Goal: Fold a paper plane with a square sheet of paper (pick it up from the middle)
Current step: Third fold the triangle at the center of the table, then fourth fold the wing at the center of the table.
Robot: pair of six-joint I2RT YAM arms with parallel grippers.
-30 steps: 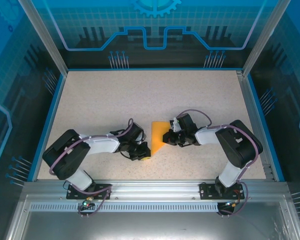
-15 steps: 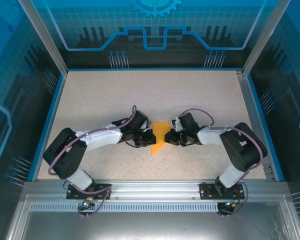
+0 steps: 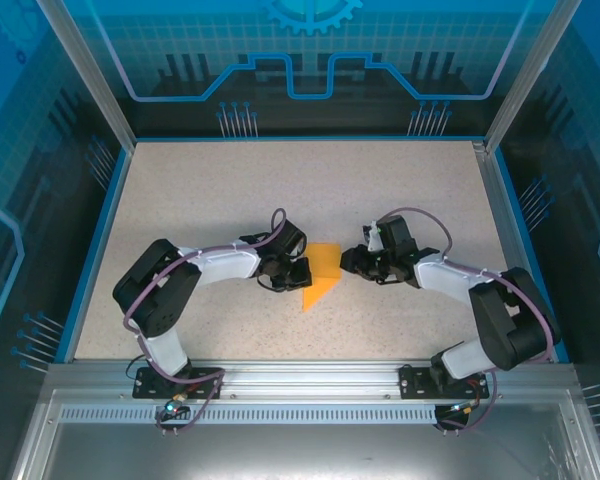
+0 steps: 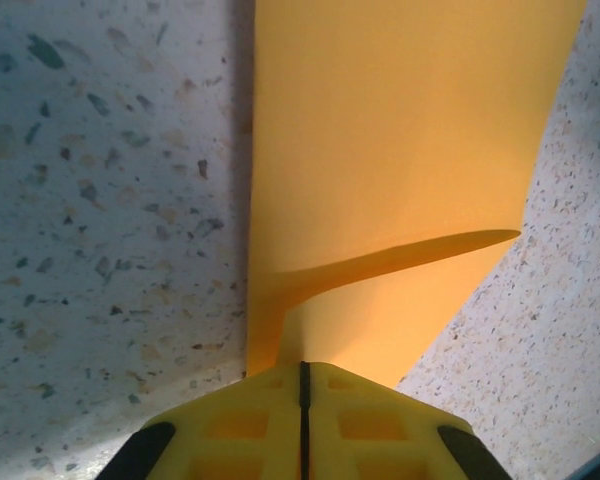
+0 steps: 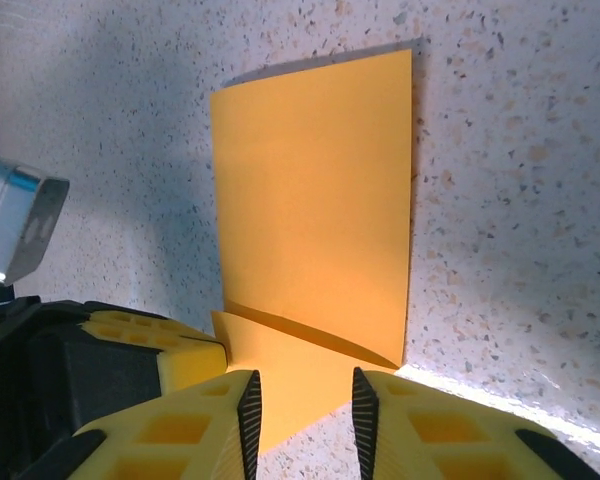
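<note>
The square sheet of paper (image 3: 322, 272) is bright orange and folded, with one flap lifted, and it lies mid-table between the two arms. My left gripper (image 3: 298, 272) is at the sheet's left edge. In the left wrist view its jaws are pressed together on the edge of the paper (image 4: 400, 150), at the left gripper's tips (image 4: 303, 365). My right gripper (image 3: 352, 262) stands just right of the sheet. In the right wrist view the right gripper (image 5: 305, 405) is open, with a corner of the paper (image 5: 315, 200) showing in the gap, not pinched.
The speckled tabletop (image 3: 230, 190) is bounded by a blue rim and aluminium frame posts (image 3: 500, 110). The left gripper's yellow finger (image 5: 180, 360) sits close beside my right fingers. Both forearms lie low across the table's near half.
The right gripper has opened and let go of the paper, drawing back slightly to the right. The left gripper, still holding the sheet, has moved toward the far side of the table.
</note>
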